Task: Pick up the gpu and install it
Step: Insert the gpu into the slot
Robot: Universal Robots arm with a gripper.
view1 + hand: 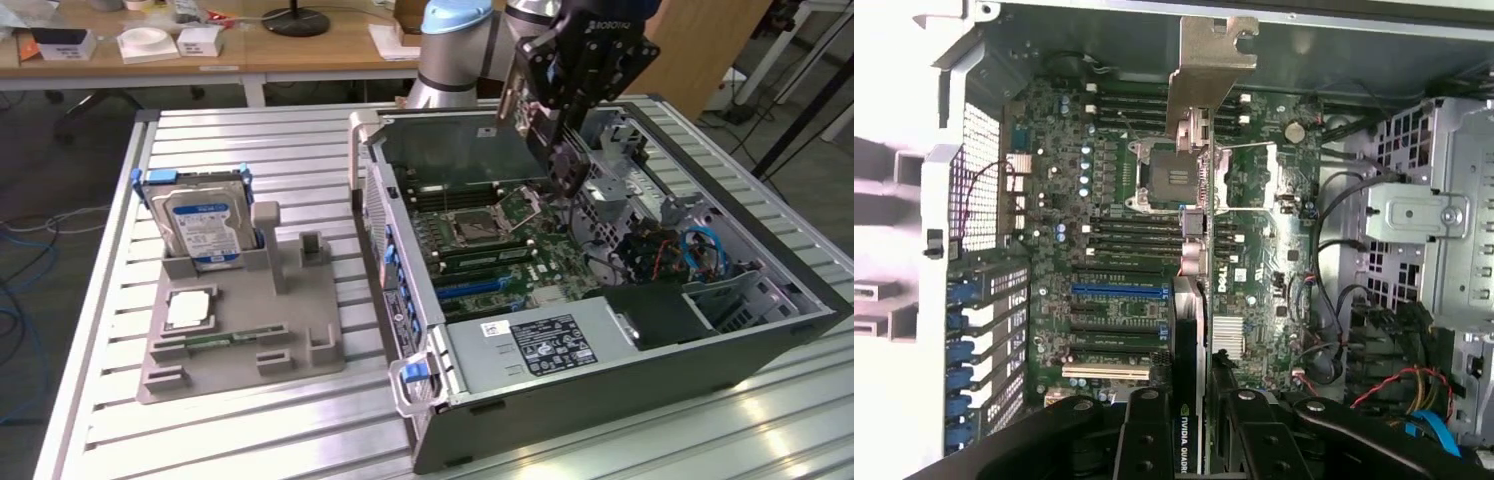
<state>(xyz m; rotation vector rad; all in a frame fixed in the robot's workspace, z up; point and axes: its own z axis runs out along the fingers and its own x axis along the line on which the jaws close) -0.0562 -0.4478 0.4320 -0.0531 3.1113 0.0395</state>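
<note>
**A:** Jaws?
**B:** Part closed, clamped on the gpu (1189, 320) from both flat sides. The gripper (1194, 425) has it by the end with the NVIDIA label.
**A:** Where's the card?
**B:** In the air over the open computer case (601, 385), not in any slot. Edge-on in the wrist view, over the motherboard (1104, 230), crossing beside the CPU socket (1154, 175). Silver end bracket (1209, 55) at the far end, near the case wall.
**A:** Anything else on the surface?
**B:** Hard drive (200, 225) upright in a grey holder (240, 320) on the slatted surface (267, 430). That's at the exterior view's left, just beside the case.
</note>
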